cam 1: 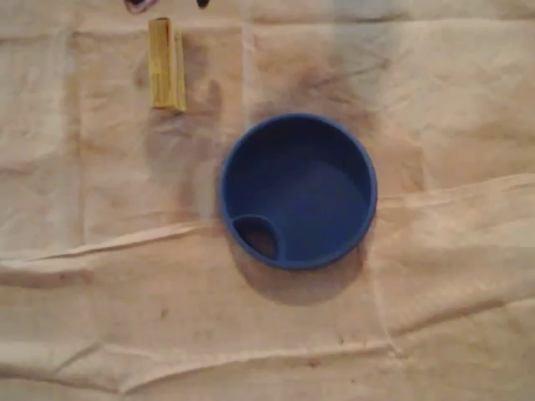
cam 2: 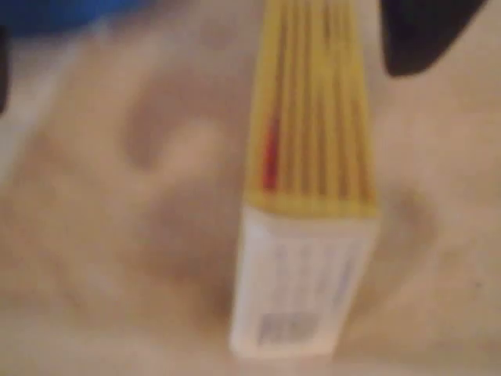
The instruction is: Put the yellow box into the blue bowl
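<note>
Cloth [cam 1: 451, 334] here is wrinkly and beige, and everything sits on it. In the overhead view the yellow box [cam 1: 166, 64] lies up near the cloth's top edge, toward the left corner. The blue bowl [cam 1: 238, 167] is parked in the middle, well apart from the box and with nothing in it.

In the wrist view the gripper [cam 2: 205, 74] is right over the box with its jaws spread wide and gripping nothing. The box runs lengthwise between the two dark fingers [cam 2: 419, 35], nearer the right-hand one in that view. It's too blurry to say whether that one touches.

The box looks like a thin cardboard carton, long and narrow, with a white printed end. My guess is it's light and fairly stiff, but it could dent if squeezed hard, and the faces may be a bit slick. I'd pinch it across the two long sides around mid-length so it doesn't tip down at one end. It could slide on the loose cloth while closing, so centre it first.
</note>
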Robot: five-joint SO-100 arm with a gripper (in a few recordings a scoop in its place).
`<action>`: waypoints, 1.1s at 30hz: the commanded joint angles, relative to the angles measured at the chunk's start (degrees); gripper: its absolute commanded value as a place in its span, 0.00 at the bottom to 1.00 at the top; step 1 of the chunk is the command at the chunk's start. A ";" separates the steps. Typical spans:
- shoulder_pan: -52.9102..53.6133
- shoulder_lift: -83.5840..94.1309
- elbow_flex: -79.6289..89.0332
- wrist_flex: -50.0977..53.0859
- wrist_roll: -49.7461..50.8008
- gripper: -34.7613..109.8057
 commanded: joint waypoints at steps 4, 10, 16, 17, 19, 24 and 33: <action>0.26 -3.08 -8.35 -0.09 0.44 0.43; 0.35 -7.21 -11.34 -0.79 0.44 0.43; 0.35 -9.49 -11.95 -1.93 0.44 0.43; 0.35 -10.11 -11.95 -2.29 0.44 0.43; 0.35 -11.34 -12.22 -3.16 0.62 0.42; 0.18 -13.10 -12.22 -6.06 4.57 0.42; -0.18 -14.77 -11.43 -6.42 5.63 0.42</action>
